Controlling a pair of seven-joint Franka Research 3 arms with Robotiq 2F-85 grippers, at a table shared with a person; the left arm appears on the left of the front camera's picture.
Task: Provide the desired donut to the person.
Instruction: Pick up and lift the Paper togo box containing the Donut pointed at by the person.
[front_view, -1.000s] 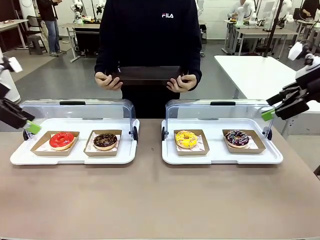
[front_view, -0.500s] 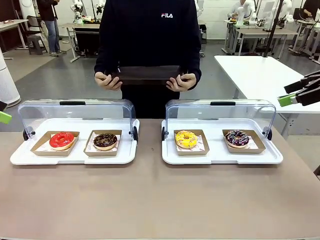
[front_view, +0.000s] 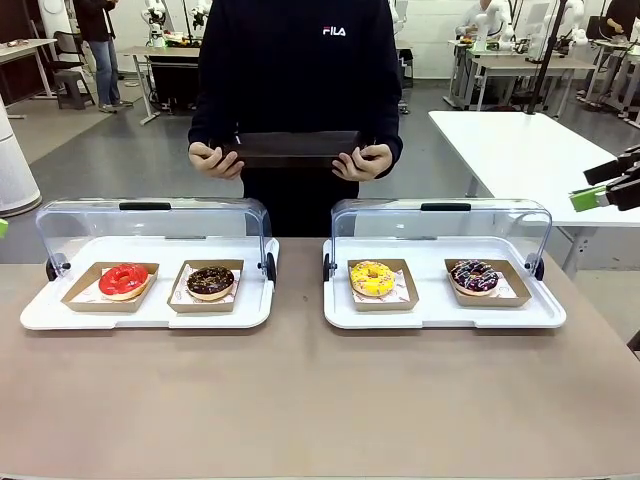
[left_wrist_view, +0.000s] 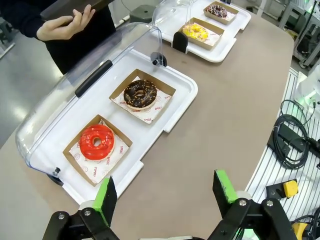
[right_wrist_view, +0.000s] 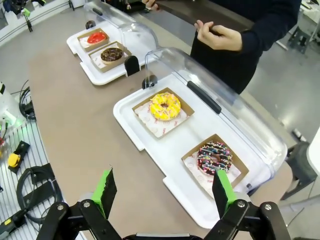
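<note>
Front view: the brown table (front_view: 300, 400) spans the scene, and the person (front_view: 295, 70) stands beyond it holding a dark tray (front_view: 295, 148). Two white trays (front_view: 150, 322) lie under raised clear lids (front_view: 150, 215). In card boats (front_view: 85, 297) sit a red donut (front_view: 124, 280), chocolate donut (front_view: 210, 282), yellow donut (front_view: 372, 277) and sprinkled donut (front_view: 473, 275); I cannot tell which is wanted. Each looks light, soft and sticky, so the stiff boat rim seems the better hold. The left gripper (left_wrist_view: 165, 190) and right gripper (right_wrist_view: 164, 192) hang empty, jaws apart.

Clear plastic lid (front_view: 150, 225), glossy red donut (front_view: 123, 280)
</note>
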